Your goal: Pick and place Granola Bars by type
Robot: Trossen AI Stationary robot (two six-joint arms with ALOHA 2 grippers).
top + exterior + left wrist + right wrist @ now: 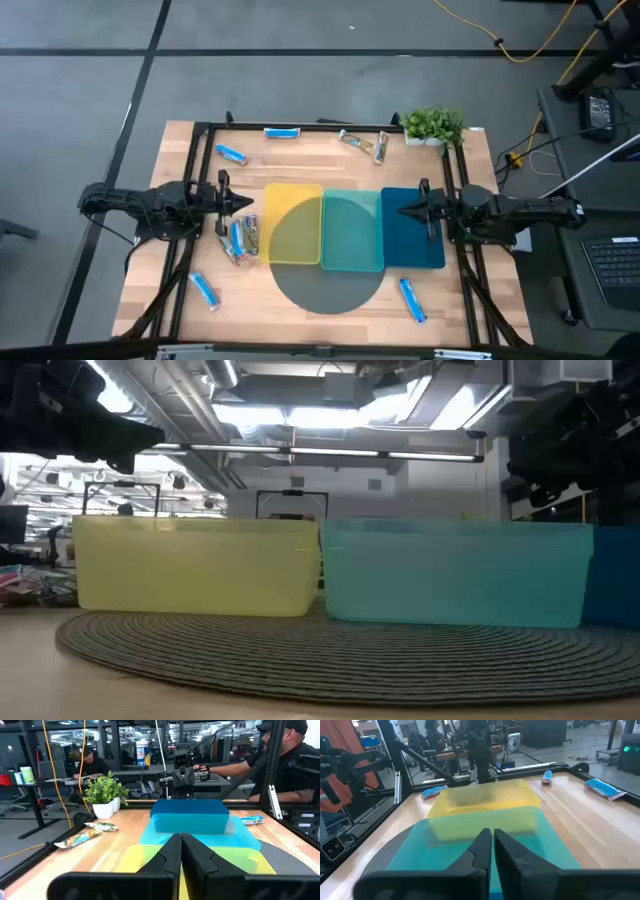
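Note:
Granola Bars lie scattered on the wooden table. Blue ones are at the far left (231, 154), far middle (282, 132), near left (205, 290) and near right (412, 300). Two tan ones (365, 143) lie at the far side, and a small heap (240, 238) lies left of the yellow tray (292, 224). A teal tray (352, 230) and a dark blue tray (412, 228) stand beside the yellow one. My left gripper (250, 203) hovers shut at the yellow tray's left edge, above the heap. My right gripper (405, 210) hovers shut over the dark blue tray.
The three trays sit side by side, the yellow and teal ones on a round grey mat (330, 290). A potted plant (435, 125) stands at the far right corner. A black frame (200, 130) rims the table. People sit beyond the table in the left wrist view.

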